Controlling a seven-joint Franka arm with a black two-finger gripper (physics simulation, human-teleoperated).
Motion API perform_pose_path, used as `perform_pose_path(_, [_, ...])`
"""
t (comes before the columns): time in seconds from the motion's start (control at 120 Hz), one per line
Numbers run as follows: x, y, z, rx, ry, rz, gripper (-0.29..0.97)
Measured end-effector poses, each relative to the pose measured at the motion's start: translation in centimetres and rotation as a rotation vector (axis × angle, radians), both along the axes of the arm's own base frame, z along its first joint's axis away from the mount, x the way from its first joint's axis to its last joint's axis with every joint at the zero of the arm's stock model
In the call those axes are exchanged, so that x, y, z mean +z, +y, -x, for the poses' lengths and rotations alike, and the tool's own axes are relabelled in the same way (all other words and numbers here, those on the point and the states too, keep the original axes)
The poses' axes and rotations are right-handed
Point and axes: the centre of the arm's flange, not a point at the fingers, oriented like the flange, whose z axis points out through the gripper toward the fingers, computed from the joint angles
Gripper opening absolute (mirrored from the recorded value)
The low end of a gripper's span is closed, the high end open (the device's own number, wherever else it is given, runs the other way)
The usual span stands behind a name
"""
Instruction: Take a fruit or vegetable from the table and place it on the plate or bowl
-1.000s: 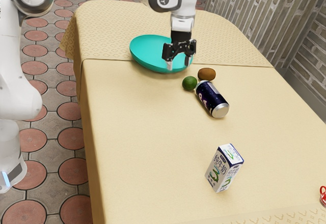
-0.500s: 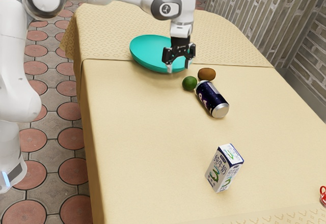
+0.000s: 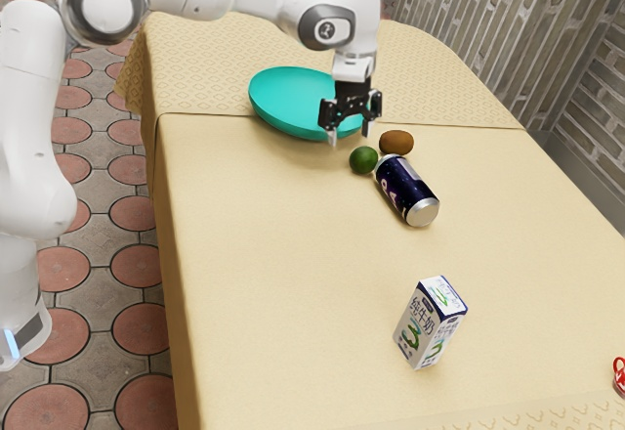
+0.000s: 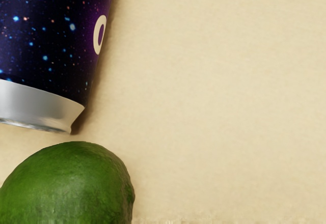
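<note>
The teal plate [image 3: 281, 98] lies flat toward the far end of the worktop [image 3: 293, 283], about midway between its two long edges, with its near rim reaching over a seam that crosses the tan cloth. It is a shallow oval, and its face shows plain teal wherever the arm does not cover it.

Just past the plate's near rim hangs the gripper [image 3: 349, 136], pointing down, its black fingers [image 3: 332, 138] spread apart with nothing between them.

The lime [image 3: 363, 159] sits on the worktop just beyond the fingers, a little nearer the near edge. It is small, round and evenly green. In the wrist view the lime [image 4: 66, 183] shows a finely pitted, dull green skin and lies close under the hand. It is free of the fingers.

Next comes the kiwi [image 3: 395, 142] — a brown, slightly flattened oval on the far side of the lime, toward the long edge on the exterior view's right.

The can [image 3: 406, 189] lies on its side just beside both fruits, its silver end aimed at the near edge. In the wrist view the can [image 4: 51, 40] is dark blue with star-like specks and pale lettering, and its silver rim comes very near the lime; whether they touch I cannot tell.

Well apart, toward the near corner on the exterior view's right, a milk carton [image 3: 430, 322] stands slightly tilted — white with green print and a blue-edged white top.
</note>
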Motion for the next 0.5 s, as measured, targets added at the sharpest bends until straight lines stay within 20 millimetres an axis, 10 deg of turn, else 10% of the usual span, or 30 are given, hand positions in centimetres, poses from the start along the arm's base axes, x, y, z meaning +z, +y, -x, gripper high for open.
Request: perform_pose_path(0.5, [-2.2,1.0,-2.0,-0.021,-0.052,0.043,0.66])
